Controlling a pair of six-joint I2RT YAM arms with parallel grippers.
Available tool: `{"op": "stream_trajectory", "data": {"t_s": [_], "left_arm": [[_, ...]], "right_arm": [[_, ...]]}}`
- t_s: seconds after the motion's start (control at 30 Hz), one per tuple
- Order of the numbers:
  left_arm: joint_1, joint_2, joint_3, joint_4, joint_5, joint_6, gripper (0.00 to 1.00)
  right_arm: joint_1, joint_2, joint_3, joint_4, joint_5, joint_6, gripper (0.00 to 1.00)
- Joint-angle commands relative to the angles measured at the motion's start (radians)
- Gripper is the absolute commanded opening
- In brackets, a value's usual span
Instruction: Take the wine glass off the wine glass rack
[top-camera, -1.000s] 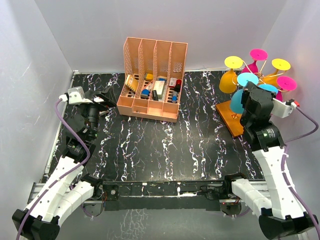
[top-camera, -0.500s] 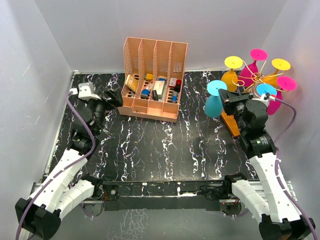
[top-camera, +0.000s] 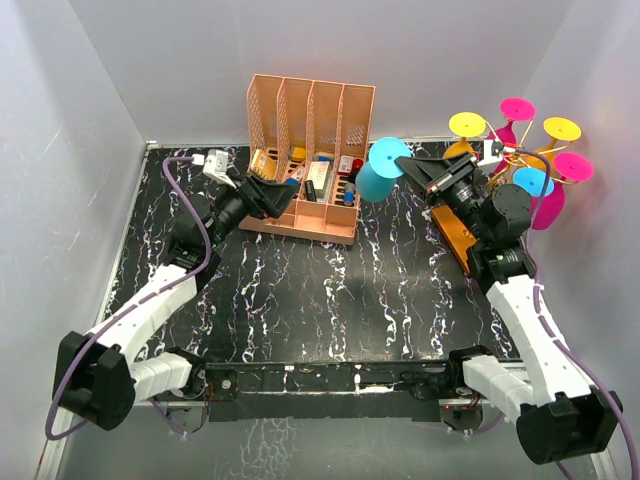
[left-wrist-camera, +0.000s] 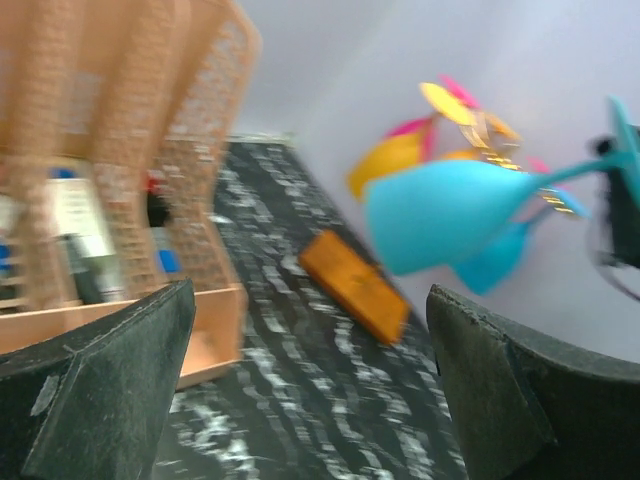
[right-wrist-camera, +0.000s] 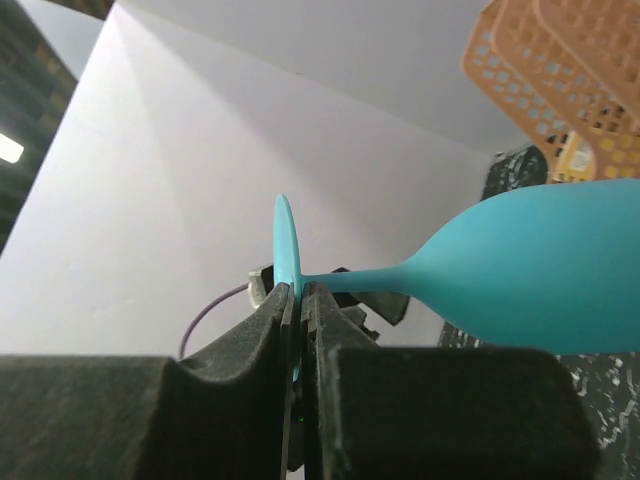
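Observation:
My right gripper is shut on the edge of the foot of a cyan wine glass. It holds the glass in the air to the left of the wine glass rack, clear of the gold wire hooks. In the right wrist view the thin foot disc sits clamped in the gripper, and the stem runs right to the bowl of the wine glass. My left gripper is open and empty in front of the peach organizer. In its wrist view the gripper faces the glass.
Yellow, magenta and cyan glasses still hang on the rack, which stands on an orange-brown wooden base at the right. A peach slotted organizer with small items stands at the back centre. Grey walls close in the black marbled table.
My right arm has carried the cyan glass leftward, away from the rack. My left arm has swung right, from the table's left edge to the front of the organizer, still open.

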Motion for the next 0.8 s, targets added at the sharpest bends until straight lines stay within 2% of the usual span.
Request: {"op": "stream_trajectory", "data": {"t_s": [0.0,0.17,0.3,0.5,0.77], "left_arm": [[0.000,0.058,0.021,0.388,0.298,-0.352,0.97],[0.002,0.225,-0.003,0.832,0.396,-0.756,0.97],[0.001,0.356,0.010,1.090,0.423,-0.954,0.97],[-0.002,0.437,0.023,1.221,0.405,-1.069,0.95],[-0.014,0.444,0.068,1.229,0.430,-1.094,0.87]], "right_arm": [[0.000,0.043,0.094,0.308,-0.113,0.101,0.08],[0.001,0.095,0.090,0.491,-0.149,0.238,0.07],[0.011,0.129,0.045,0.654,-0.175,0.382,0.08],[0.027,0.149,0.007,0.760,-0.188,0.475,0.08],[0.058,0.171,-0.029,0.792,-0.189,0.517,0.08]]}}
